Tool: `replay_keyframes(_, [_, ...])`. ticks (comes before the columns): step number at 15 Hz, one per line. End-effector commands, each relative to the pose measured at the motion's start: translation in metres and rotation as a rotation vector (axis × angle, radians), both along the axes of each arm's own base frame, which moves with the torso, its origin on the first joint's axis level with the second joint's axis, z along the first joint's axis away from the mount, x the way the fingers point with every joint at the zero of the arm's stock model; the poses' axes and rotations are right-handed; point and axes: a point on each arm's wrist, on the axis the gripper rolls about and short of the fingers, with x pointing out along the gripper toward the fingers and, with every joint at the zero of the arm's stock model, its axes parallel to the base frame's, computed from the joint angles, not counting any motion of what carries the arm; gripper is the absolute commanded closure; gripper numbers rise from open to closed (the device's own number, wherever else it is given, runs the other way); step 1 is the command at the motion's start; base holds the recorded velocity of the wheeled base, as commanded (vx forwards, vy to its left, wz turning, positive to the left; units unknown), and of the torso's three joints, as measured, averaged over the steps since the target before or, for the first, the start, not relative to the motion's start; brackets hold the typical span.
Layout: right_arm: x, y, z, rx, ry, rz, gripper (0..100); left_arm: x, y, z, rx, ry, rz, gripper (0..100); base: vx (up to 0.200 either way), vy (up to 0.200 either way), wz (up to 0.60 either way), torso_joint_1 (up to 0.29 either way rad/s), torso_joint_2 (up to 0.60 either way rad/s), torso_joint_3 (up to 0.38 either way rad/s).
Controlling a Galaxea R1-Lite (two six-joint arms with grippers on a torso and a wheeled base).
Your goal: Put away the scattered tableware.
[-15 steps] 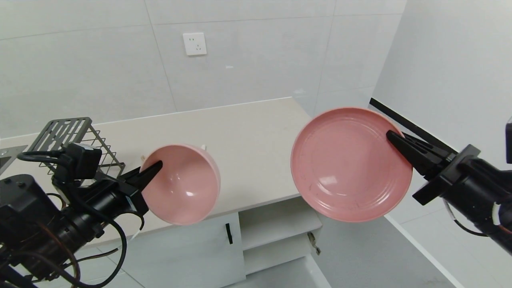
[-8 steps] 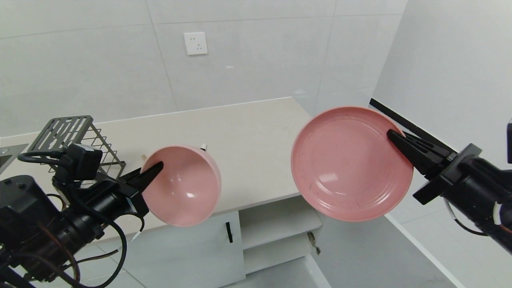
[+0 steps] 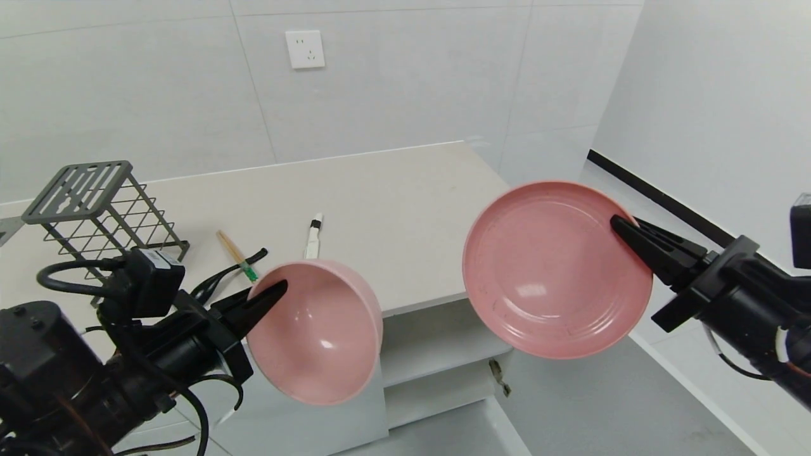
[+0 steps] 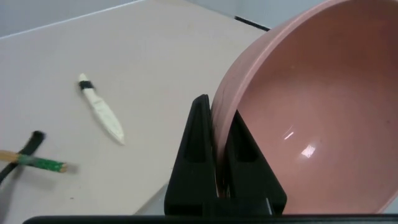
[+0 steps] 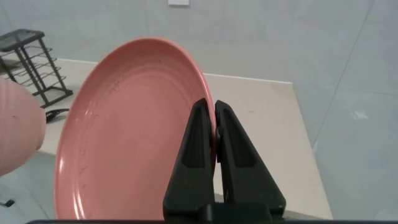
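My left gripper [image 3: 271, 292] is shut on the rim of a pink bowl [image 3: 320, 335], held tilted in front of the counter's near edge; the wrist view shows its fingers [image 4: 200, 134] clamping the bowl's wall [image 4: 311, 118]. At the right my right gripper [image 3: 619, 223] is shut on the rim of a pink plate [image 3: 545, 272], held almost upright in the air in front of the counter's right part. In the right wrist view the plate [image 5: 124, 130] is pinched at its edge by the gripper [image 5: 213, 112]. Wooden chopsticks [image 3: 236, 254], a white utensil [image 3: 313, 233] and a black utensil [image 3: 225, 273] lie on the beige counter [image 3: 405, 196].
A dark wire rack [image 3: 95, 206] stands at the counter's back left. Below the counter is a white cabinet with open shelves [image 3: 437, 345]. Tiled walls close off the back and right, with grey floor [image 3: 602, 405] at the lower right.
The head view has shifted. My left gripper with the bowl has moved a little, uncovering the chopsticks and the utensils on the counter. The plate has hardly moved.
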Motion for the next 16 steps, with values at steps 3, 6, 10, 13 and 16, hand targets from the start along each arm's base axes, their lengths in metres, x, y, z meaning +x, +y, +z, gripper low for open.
replay_keyframes(3, [0.004,0.002,-0.017,-0.035,0.073,0.0,100,-0.001,-0.004,-0.008,0.019,0.039,-0.02,100,0.0,0.0,0.0,-0.142,0.28,0.142])
replay_keyframes(6, [0.006,0.003,-0.026,-0.056,0.117,0.002,100,-0.006,-0.008,-0.016,0.042,0.075,-0.052,100,0.0,0.0,0.0,-0.15,0.29,0.141])
replay_keyframes(10, [0.007,0.004,-0.033,-0.07,0.146,0.002,100,-0.008,-0.015,-0.029,0.081,0.131,-0.085,100,0.0,0.0,0.0,-0.134,0.28,0.133])
replay_keyframes(13, [0.007,0.004,-0.036,-0.076,0.158,0.002,100,-0.006,-0.016,-0.033,0.094,0.147,-0.087,100,0.0,0.0,0.0,-0.139,0.26,0.131])
replay_keyframes(16, [0.008,0.004,-0.038,-0.08,0.167,0.002,100,-0.006,-0.016,-0.033,0.094,0.147,-0.087,100,0.0,0.0,0.0,-0.167,0.31,0.157])
